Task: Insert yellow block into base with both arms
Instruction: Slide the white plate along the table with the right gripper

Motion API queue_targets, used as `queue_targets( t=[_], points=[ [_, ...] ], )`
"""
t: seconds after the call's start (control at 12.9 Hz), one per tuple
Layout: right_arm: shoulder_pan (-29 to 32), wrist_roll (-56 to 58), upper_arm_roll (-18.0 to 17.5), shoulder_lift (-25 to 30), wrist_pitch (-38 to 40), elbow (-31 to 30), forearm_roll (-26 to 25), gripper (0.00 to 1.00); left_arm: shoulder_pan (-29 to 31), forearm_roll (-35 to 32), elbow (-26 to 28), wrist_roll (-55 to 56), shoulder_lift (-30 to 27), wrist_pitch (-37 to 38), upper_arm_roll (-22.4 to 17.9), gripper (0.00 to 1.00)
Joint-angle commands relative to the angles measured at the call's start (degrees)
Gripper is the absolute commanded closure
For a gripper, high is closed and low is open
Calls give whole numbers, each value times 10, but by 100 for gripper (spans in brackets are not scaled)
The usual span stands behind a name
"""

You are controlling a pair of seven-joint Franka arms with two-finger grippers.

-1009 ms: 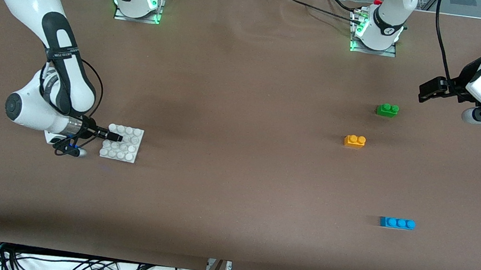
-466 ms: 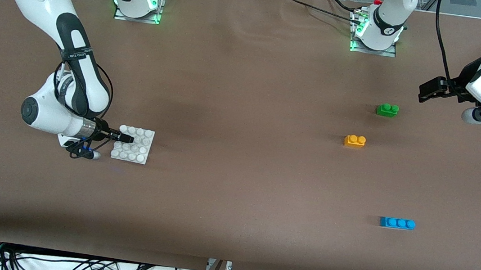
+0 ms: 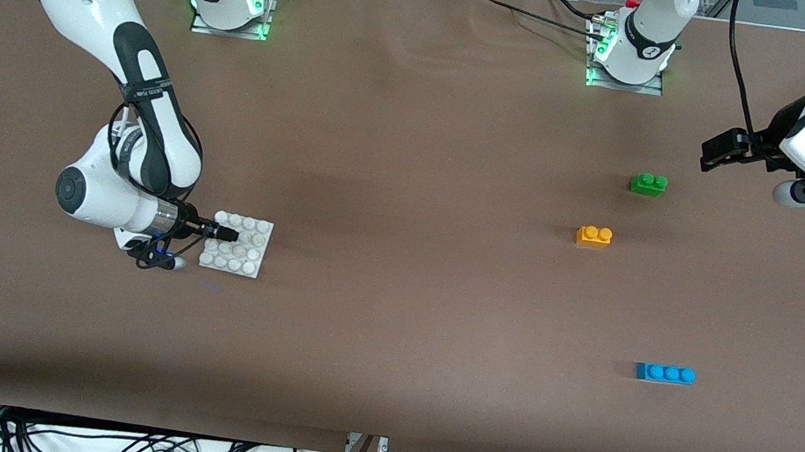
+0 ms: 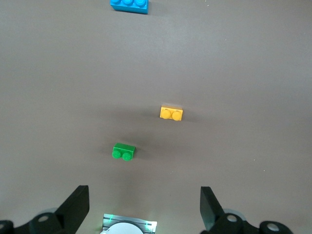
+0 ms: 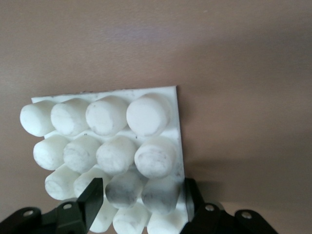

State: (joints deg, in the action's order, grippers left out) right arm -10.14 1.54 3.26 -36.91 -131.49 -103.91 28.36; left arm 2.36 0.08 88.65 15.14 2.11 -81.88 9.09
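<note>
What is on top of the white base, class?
The base carries only its own studs and the right gripper, whose fingers grip studs at its edge. No brick sits there. Studs under the fingers are hidden.

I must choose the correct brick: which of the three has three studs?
The blue brick, lying nearest the front camera. The yellow block and green brick have two studs each.

Both arms (image 3: 101, 10) wear glossy white shells with black joint bands — one band carries small white lettering. Green lights glow at each round base (image 3: 227, 1). Black cables trail from the wrists; grippers and fingers are matt black.
</note>
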Motion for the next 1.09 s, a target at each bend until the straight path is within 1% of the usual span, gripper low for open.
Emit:
queue_targets(
  t=[0.0,0.31,0.7,1.01],
  points=[
    [-19,-20,-1,-23,4,25,13,22,4,12,-2,-4,-5,2,2,0],
    [-48,-59,-1,-26,3,34,12,22,4,12,-1,-3,-6,3,3,0],
    [-74,-64,-1,-39,-2,41,12,23,4,12,-2,-3,-6,3,3,0],
    [-92,-70,-1,-47,-2,62,12,23,4,12,-1,-5,-5,3,0,0]
  ],
)
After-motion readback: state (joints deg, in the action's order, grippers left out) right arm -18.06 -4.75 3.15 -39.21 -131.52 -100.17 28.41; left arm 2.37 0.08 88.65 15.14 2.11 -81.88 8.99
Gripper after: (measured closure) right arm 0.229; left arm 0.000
